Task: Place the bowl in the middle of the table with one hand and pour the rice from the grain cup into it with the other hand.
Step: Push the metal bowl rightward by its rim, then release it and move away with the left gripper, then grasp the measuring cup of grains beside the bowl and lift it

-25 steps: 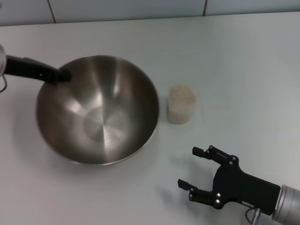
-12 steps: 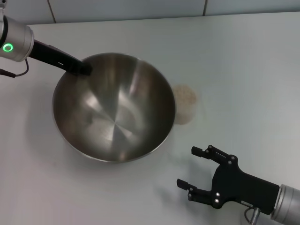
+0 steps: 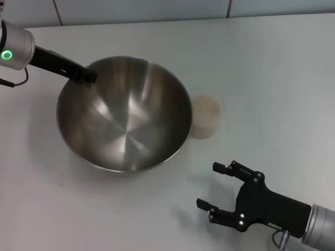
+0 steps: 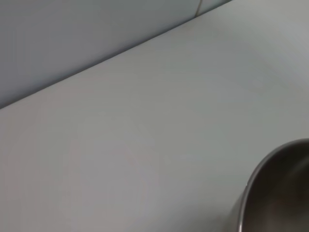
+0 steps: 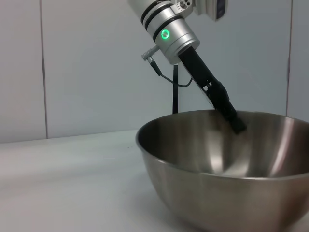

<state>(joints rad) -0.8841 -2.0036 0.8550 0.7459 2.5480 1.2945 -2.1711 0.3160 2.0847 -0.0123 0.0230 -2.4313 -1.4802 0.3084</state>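
The steel bowl is left of the table's middle; its right rim covers the left edge of the grain cup. The cup stands upright, filled with rice. My left gripper is shut on the bowl's far left rim, one finger inside; it also shows in the right wrist view, gripping the bowl. The left wrist view shows only a piece of the bowl's rim. My right gripper is open and empty, near the front edge, in front of the cup.
The white table reaches back to a tiled wall. A thin cable hangs from my left wrist.
My left gripper has carried the bowl to the right, up against the cup, so its rim now hides the cup's left edge. The right gripper has not moved.
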